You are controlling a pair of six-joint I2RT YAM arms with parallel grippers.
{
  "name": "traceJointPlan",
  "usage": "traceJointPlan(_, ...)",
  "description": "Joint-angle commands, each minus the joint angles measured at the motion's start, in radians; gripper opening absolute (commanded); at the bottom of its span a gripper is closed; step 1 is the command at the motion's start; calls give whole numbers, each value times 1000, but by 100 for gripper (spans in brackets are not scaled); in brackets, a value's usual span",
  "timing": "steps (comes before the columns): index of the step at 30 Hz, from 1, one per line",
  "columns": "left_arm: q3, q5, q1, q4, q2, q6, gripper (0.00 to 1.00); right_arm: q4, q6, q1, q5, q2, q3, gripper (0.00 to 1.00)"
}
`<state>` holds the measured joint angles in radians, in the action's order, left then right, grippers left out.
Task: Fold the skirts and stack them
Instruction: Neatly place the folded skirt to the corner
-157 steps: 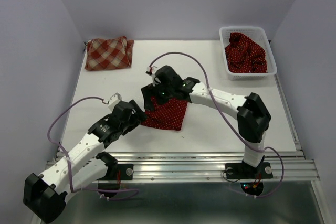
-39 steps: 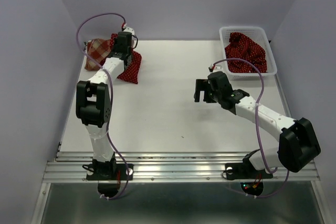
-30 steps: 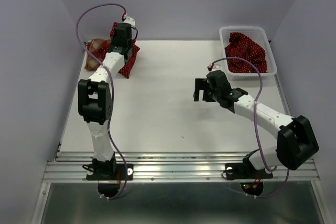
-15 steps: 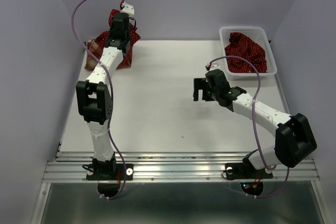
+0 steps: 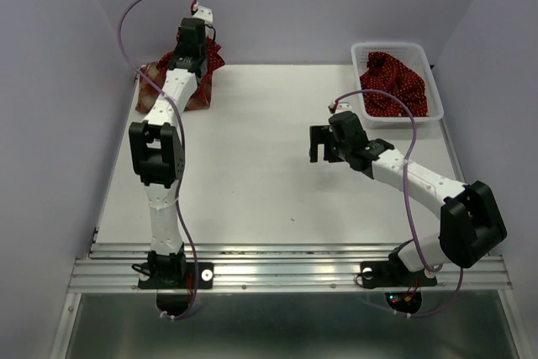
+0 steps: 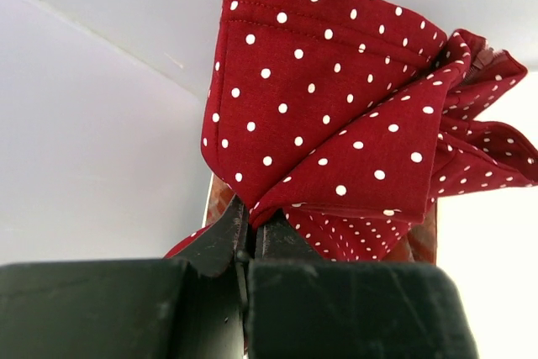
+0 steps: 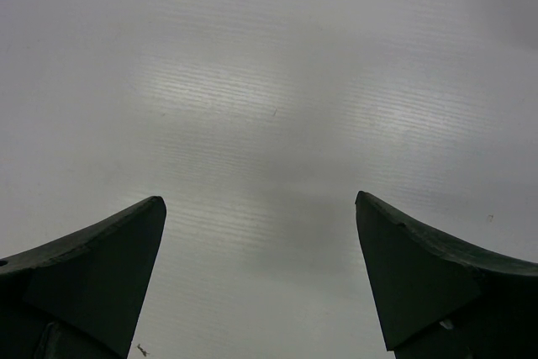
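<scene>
Top external view is showing my right tool [image 5: 318, 144] nearest me, hovering over the middle of the white counter [image 5: 252, 191] with its jaws spread wide and nothing between them. Farther back, at the far-left corner, my left tool [image 6: 250, 220] is clamping a pinched edge of a folded dark red skirt with tiny white dots [image 6: 336, 124], carrying it just above the red-and-cream checked skirt [image 5: 153, 75]. I am judging this cloth light, soft and limp. Its layers are fanning loose beyond the pinch, so I am favouring a hold on the folded edge where all layers meet. Farthest right, another dark red dotted skirt [image 5: 392, 86] is lying crumpled in the white plastic mesh basket [image 5: 392, 44].
</scene>
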<state>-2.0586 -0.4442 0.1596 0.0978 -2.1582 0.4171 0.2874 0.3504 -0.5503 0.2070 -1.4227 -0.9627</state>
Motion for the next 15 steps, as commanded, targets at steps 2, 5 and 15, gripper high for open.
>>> traceJointPlan(2,-118,10,-3,-11,64,-37,0,-13,-16,4,22,-2,-45,100)
traceJointPlan(5,-121,9,3,0,103,-64,0,-13,-16,4,16,5,-39,100)
traceJointPlan(15,-123,-106,93,71,135,-95,0,-14,-5,4,-11,48,-13,100)
